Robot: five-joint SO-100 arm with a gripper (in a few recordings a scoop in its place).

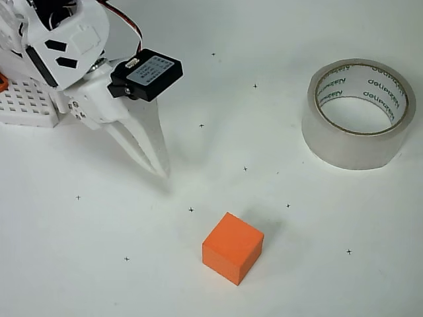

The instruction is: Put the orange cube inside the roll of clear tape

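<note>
The orange cube (232, 247) rests on the white table at the lower middle of the overhead view, with nothing touching it. The roll of clear tape (359, 113) lies flat at the upper right, its hole facing up and its pale core showing green lettering. My white gripper (160, 170) reaches down from the upper left, its two pointed fingers together at the tips, shut and holding nothing. Its tips hover up and to the left of the cube, well apart from it, and far left of the tape roll.
The arm's white perforated base (26, 102) with a tiny orange piece (2, 82) sits at the left edge. Small black cross marks dot the white table (99, 264). Open surface lies between cube, roll and gripper.
</note>
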